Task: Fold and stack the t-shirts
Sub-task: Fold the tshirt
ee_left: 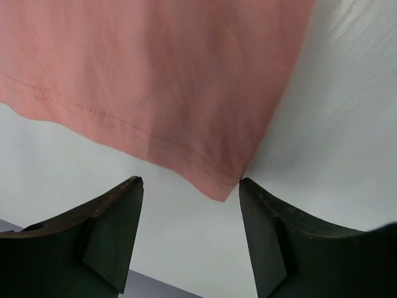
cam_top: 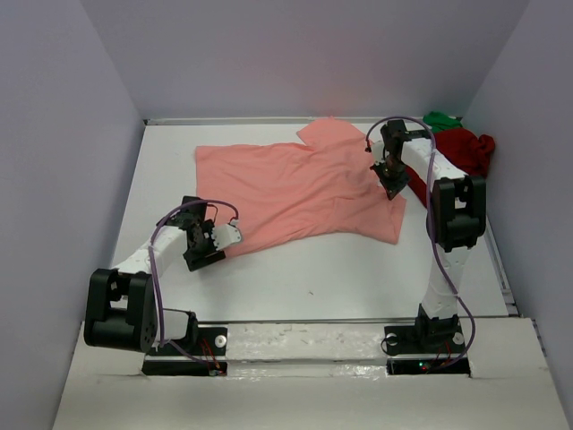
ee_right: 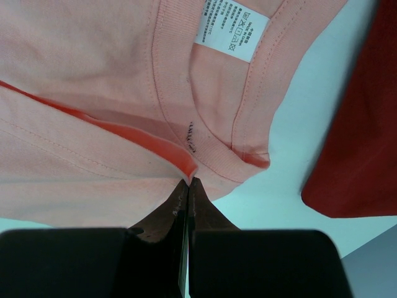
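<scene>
Fold preparation on the salmon-pink t-shirt (cam_top: 304, 188), which lies spread flat on the counter (cam_top: 313, 269) between the two sets of fingers. Left fingers (cam_top: 219, 240) stand well open and hold nothing. The hem corner sits just ahead of them, off-centre in the gap and against the right-hand tip. Advance low along the counter until the corner lies fully inside the gap, then close past the stitched hem line to prevent slip.

Right fingers (ee_right: 187, 186) are fully closed on a pinch of the same shirt just below the collar (ee_right: 217, 112). Lift both grips together and keep the edge taut. The dark red t-shirt (cam_top: 466, 148) lies just right of the right fingers, with the green t-shirt (cam_top: 441, 118) crumpled beyond it; avoid dragging either.

Writing: the white care label (ee_right: 232, 28) inside the collar carries small print and wash symbols, too small to read. A short dark mark on the rib is likewise illegible.
</scene>
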Controlling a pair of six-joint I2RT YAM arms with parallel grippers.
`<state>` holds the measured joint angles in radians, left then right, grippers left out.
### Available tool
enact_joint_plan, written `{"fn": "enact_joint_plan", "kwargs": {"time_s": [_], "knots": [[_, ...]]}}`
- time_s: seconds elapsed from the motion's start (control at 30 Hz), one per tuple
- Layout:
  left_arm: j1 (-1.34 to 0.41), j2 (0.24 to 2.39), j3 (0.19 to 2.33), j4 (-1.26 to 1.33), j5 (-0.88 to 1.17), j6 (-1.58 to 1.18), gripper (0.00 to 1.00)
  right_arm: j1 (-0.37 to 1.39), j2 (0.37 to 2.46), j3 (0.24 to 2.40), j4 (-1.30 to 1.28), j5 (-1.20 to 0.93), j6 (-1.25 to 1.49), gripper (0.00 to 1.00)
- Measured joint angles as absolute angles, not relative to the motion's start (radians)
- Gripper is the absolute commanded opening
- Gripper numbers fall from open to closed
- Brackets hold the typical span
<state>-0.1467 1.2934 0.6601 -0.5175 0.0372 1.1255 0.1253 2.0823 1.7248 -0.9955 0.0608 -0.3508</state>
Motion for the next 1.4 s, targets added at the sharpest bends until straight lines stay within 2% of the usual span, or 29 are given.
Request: {"fn": "enact_joint_plan", "kwargs": {"time_s": [0.17, 0.23, 0.27, 0.3, 0.33, 0.4, 0.47, 0.87, 1.4], "knots": [[-0.151, 1.293, 0.660, -0.535, 0.044, 1.125, 0.66, 0.125, 2.082, 1.725, -0.995, 0.061, -0.351, 0.00], [-0.152, 1.294, 0.660, -0.542, 0.047, 1.125, 0.52, 0.125, 2.082, 1.725, -0.995, 0.061, -0.351, 0.00], [-0.152, 1.294, 0.659, -0.544, 0.048, 1.126, 0.41, 0.125, 2.082, 1.725, -0.995, 0.061, -0.351, 0.00], [-0.152, 1.294, 0.658, -0.545, 0.049, 1.124, 0.41, 0.125, 2.082, 1.725, -0.995, 0.061, -0.351, 0.00], [-0.152, 1.294, 0.656, -0.545, 0.050, 1.124, 0.28, 0.125, 2.082, 1.725, -0.995, 0.061, -0.351, 0.00], [-0.156, 1.295, 0.653, -0.551, 0.052, 1.121, 0.15, 0.125, 2.082, 1.725, -0.995, 0.061, -0.351, 0.00], [-0.159, 1.300, 0.653, -0.554, 0.054, 1.115, 0.10, 0.125, 2.082, 1.725, -0.995, 0.061, -0.351, 0.00], [-0.162, 1.299, 0.653, -0.535, 0.036, 1.068, 0.00, 0.125, 2.082, 1.725, -0.995, 0.061, -0.351, 0.00], [-0.162, 1.203, 0.738, -0.505, -0.035, 1.011, 0.00, 0.125, 2.082, 1.727, -0.995, 0.061, -0.351, 0.00]]}}
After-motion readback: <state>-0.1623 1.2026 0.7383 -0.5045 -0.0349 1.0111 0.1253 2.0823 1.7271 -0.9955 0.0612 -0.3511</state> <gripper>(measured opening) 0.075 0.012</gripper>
